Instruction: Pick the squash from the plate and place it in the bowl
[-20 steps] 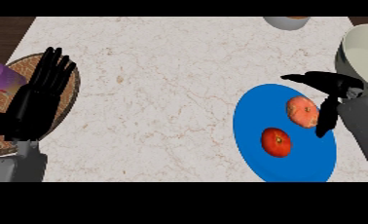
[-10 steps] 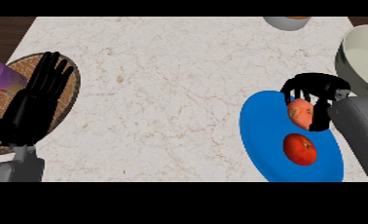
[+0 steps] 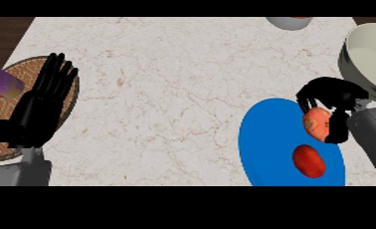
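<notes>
An orange squash (image 3: 318, 124) lies on the blue plate (image 3: 266, 143) at the right of the head view. My right hand (image 3: 332, 98) is curled around it, fingers over its top and thumb down its right side. A red tomato (image 3: 309, 160) sits lower on the same plate. The pale bowl (image 3: 360, 55) stands at the right edge, partly cut off. My left hand (image 3: 41, 103) rests open with fingers up at the left edge.
A woven brown basket (image 3: 67, 104) with a purple item (image 3: 10, 85) lies behind the left hand. A small grey bowl (image 3: 290, 22) sits at the counter's far edge. Marble counter top (image 3: 169, 88) spans the middle.
My right hand came down from open over the plate and curled round the squash. The plate now shows lower, and the tomato further right and lower. The left hand has kept its pose.
</notes>
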Available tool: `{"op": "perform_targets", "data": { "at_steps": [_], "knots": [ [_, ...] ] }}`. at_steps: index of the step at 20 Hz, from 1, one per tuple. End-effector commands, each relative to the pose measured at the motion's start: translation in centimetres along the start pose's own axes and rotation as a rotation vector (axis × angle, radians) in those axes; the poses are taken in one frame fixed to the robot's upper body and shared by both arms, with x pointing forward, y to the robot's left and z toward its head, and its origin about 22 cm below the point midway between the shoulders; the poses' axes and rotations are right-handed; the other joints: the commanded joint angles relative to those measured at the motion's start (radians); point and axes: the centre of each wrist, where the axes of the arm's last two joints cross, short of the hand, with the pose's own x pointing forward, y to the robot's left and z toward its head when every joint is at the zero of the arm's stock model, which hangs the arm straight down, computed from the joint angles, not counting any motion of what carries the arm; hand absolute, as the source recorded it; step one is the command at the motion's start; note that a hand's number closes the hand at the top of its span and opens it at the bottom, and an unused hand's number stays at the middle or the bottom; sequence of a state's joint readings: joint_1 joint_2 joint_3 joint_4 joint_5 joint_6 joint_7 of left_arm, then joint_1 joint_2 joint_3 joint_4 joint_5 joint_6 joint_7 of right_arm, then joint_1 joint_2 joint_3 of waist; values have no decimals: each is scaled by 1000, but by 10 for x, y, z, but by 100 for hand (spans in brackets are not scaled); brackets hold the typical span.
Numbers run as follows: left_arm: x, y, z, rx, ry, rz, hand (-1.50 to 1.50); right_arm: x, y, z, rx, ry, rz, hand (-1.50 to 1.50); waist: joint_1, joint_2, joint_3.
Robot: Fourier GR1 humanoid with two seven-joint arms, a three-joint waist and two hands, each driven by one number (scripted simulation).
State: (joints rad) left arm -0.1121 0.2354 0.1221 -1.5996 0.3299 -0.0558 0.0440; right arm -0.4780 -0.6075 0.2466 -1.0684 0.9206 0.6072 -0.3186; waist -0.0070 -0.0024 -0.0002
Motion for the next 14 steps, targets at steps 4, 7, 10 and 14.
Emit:
{"op": "perform_targets", "data": {
  "at_steps": [4, 7, 10, 14],
  "knots": [
    [-2, 14, 11, 58, 3, 1, 0, -50, 28, 97, -182, -227, 137, 150, -64, -14, 1],
    [-1, 10, 9, 40, -2, -10, 0, -70, 36, 133, -314, -233, 122, 150, -46, -8, 1],
    [8, 17, 14, 14, 2, 2, 0, -78, 29, 172, -413, -193, 69, 150, -45, -12, -1],
    [-9, -3, 16, 30, 8, -5, 0, -86, 9, 212, -617, -105, 31, 150, -40, -10, -1]
  ]
}}
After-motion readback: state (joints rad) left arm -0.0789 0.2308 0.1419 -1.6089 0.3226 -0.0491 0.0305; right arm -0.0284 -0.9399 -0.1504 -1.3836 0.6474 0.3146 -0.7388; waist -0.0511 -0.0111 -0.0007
